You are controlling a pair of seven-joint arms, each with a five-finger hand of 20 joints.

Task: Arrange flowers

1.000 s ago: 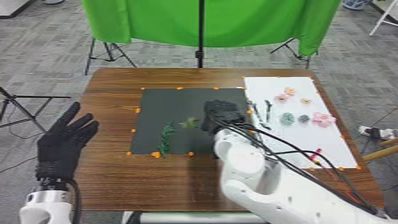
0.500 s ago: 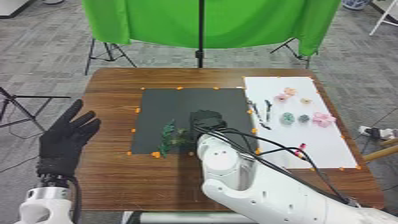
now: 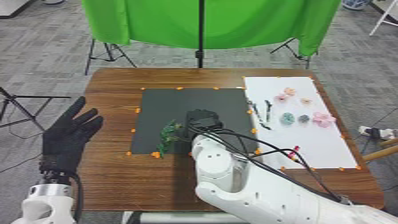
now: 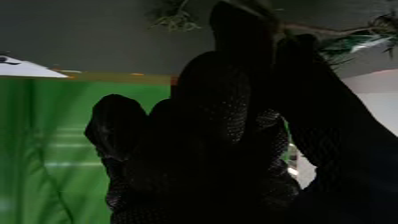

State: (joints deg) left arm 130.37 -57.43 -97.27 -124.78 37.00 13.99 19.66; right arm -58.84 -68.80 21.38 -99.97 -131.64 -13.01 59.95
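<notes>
I'd call the arranging barely begun. On the dark mat (image 3: 178,102) I can see greenery (image 3: 166,137) laid near its left side, and my right hand (image 3: 204,120) is low over the mat, just beside it. At my fingertips the thumb and a finger seem to be pinched together on a thin, twiggy sprig (image 4: 329,31), though my black glove hides part of the grip; whether the sprig touches the mat, I can't tell. My left hand (image 3: 71,135) is up by the left edge of the counter (image 3: 111,185), fingers apart, holding nothing. Most of the work is left: on the white sheet (image 3: 311,145) to my right lie two dark twigs, one (image 3: 268,111) beside the other (image 3: 255,114), and all the blooms, the big pink flower (image 3: 323,119), the green one (image 3: 287,118), the grey one (image 3: 304,119), the small pink one (image 3: 282,98), the orange one (image 3: 290,91) and the pale one (image 3: 306,101). I judge this to be the foliage step, with the flowers to follow once the sprig is set.
</notes>
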